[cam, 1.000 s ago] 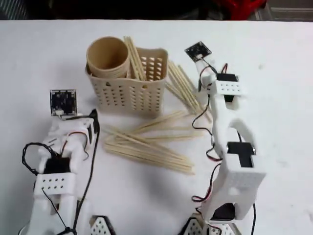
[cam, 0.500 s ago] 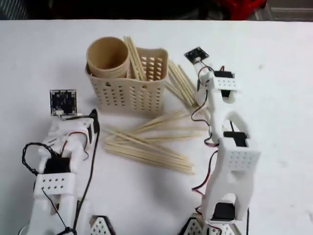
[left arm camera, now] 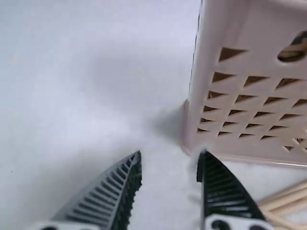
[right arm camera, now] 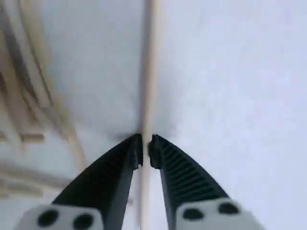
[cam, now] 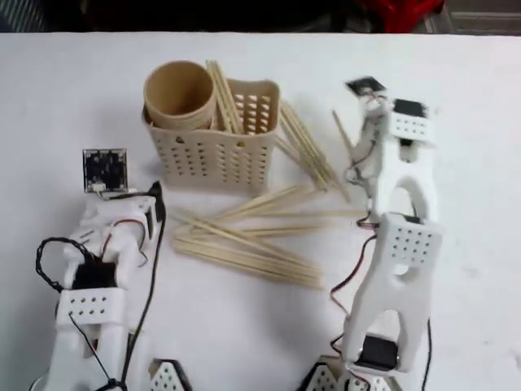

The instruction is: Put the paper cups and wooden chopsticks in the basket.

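The right gripper [right arm camera: 145, 143] pinches one chopstick [right arm camera: 149, 72], likely to carry it to the basket [cam: 216, 155] near the table's [cam: 73, 90] far edge. The cups [cam: 179, 94] sit inside already; the left gripper [left arm camera: 169, 160] rests wide open beside it.

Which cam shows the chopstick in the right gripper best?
Right wrist view: the chopstick sits pinched in the right gripper. High view: a thin sliver beside the arm. Left wrist view faces the basket.

White table [cam: 73, 90] — basket [cam: 216, 155], loose chopsticks [cam: 244, 244]
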Available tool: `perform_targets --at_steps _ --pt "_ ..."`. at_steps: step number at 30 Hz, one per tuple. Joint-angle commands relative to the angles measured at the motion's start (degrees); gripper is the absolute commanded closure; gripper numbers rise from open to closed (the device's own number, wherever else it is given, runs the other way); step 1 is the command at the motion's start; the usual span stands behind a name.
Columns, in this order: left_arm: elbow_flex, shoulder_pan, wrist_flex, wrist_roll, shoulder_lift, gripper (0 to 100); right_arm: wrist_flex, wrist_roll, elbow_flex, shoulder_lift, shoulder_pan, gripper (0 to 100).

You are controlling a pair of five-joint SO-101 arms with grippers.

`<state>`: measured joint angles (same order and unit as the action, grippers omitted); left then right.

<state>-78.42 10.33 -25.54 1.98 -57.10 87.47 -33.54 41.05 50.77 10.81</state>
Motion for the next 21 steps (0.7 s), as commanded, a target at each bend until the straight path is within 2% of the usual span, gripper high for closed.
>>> perform_targets --at_steps 1,8,13,16,21 --pt "0.3 -0.4 1.3 0.7 -1.1 80 8.4 0.4 4.5 -1.0 6.2 98.1" --pt "0.3 -0.4 1.3 0.7 -1.1 80 10.9 -4.6 5.3 -7.0 20.7 98.1" --pt "0.3 -0.4 1.3 0.7 -1.1 80 10.2 -11.5 -4.0 -12.6 29.0 98.1" --pt "0.3 -0.4 1.3 0.7 -1.1 80 4.4 -13.8 -13.0 -17.3 32.8 98.1" --pt "0.2 -0.4 1.3 0.7 -1.1 80 -13.4 -15.7 -38.3 -29.0 34.3 98.1"
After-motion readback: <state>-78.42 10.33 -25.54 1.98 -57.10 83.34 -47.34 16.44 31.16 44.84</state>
